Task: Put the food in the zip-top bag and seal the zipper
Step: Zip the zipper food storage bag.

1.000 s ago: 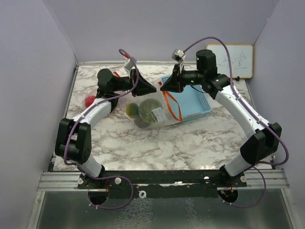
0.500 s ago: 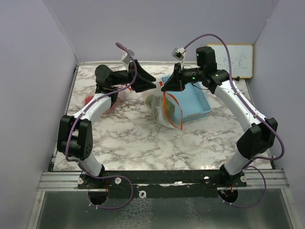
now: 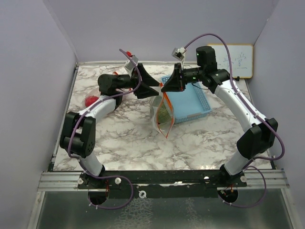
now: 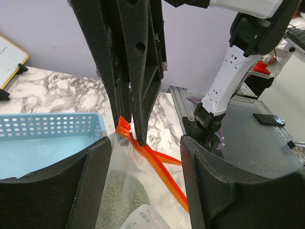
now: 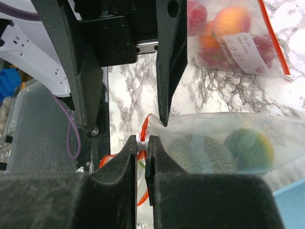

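The clear zip-top bag [image 3: 162, 114] hangs off the table by its orange zipper [image 4: 162, 167]. My right gripper [image 3: 165, 89] [image 5: 142, 140] is shut on the white slider at the zipper's end. The bag holds food: a grey-green melon [image 4: 119, 195] [image 5: 198, 152] and a yellow-green fruit [image 5: 248, 149]. My left gripper [image 3: 153, 88] [image 4: 145, 143] is open, its fingers [image 4: 90, 191] standing either side of the bag's top without touching it.
The blue mesh basket [image 3: 193, 98] sits just behind and right of the hanging bag. A second clear bag [image 5: 233, 33] with orange and red food lies on the marble table, showing as red [image 3: 89, 100] by the left arm. A small whiteboard [image 3: 236, 59] leans at the back right.
My left gripper has opened and let go of the bag. The bag has swung from spread between both grippers to hanging straight down from the right gripper alone.
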Robot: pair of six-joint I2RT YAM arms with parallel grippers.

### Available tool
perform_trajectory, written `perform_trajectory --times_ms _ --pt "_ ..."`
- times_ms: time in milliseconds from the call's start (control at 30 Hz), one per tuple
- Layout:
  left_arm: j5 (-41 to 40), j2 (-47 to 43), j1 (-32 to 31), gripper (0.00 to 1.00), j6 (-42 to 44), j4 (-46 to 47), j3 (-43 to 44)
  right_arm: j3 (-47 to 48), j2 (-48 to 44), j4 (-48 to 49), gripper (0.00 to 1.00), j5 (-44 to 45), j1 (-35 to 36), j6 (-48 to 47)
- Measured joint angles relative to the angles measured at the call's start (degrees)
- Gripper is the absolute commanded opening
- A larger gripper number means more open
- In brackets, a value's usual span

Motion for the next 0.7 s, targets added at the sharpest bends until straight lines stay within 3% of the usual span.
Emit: perform_trajectory --times_ms 200,333,500,600,700 --pt "-0.07 6.16 -0.17 0.64 -9.81 13.84 0.85 0.0 0.0 -0.11 0.05 -2.97 0.11 0.0" --pt "-0.2 12.13 -0.28 0.59 -17.31 16.13 4.17 0.0 -0.2 -0.46 0.05 -4.22 0.17 0.0" --pt "0.24 13.2 -1.03 0.28 -21.27 16.81 4.9 0.04 -0.26 -1.44 0.05 -4.22 0.33 -0.02" --pt "1.36 12.98 -1.81 0.0 -22.01 16.87 5.22 0.39 -0.26 -2.62 0.05 -4.15 -0.09 -0.02" --pt "1.95 12.63 -2.75 0.0 -21.66 16.94 5.22 0.92 -0.26 -3.32 0.05 -3.98 -0.17 -0.02"
